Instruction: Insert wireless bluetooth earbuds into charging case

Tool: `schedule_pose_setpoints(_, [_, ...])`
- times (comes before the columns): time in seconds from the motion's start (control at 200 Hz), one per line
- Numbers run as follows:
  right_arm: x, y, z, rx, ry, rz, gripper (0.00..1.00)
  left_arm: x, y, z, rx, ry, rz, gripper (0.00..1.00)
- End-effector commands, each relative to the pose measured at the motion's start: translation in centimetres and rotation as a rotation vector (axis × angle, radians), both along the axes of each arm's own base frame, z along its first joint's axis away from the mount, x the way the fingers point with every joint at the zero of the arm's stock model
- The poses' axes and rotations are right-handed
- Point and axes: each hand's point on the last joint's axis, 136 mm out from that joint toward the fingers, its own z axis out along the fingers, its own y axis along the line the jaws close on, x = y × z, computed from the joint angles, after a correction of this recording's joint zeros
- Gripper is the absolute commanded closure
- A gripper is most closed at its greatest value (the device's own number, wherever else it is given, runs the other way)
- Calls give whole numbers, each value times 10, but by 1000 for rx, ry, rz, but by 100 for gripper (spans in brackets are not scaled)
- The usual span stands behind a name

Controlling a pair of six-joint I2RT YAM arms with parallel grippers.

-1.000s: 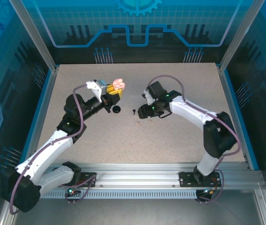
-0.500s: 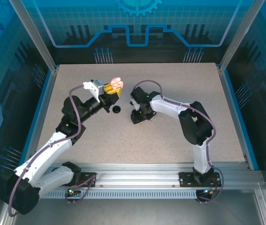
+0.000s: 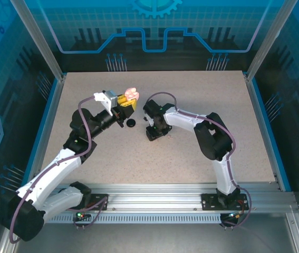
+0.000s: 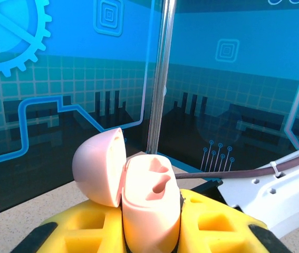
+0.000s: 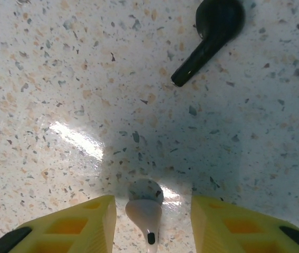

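Top camera overlooks the table (image 3: pixel 218 100); wrist cameras sit close up

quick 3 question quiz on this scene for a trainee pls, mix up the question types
1. True or false: the pink case held in the left claw is closed.
2. Which earbud lies between the fingers of the right claw? A black, B pale pink, C lilac.
3. Fill in: the black earbud lies loose on the ___.

Key: 1 false, it is open. 2 B, the pale pink earbud. 3 table.
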Motion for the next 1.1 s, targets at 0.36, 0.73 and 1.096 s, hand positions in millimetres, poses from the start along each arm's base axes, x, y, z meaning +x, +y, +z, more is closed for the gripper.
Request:
schedule_pose_setpoints(0.36, [-11,0,-12,-56,25,34,70,-4,3,6,-26,-23,8,100])
schedule_pose_setpoints(0.73, [-13,4,-6,-45,15,31,82,-4,2,3,-25,-13,3,100])
schedule_pose_setpoints(1.096, [-1,-8,49,-5,-120,-26,85,-9,0,3,-24,-25,-21,100])
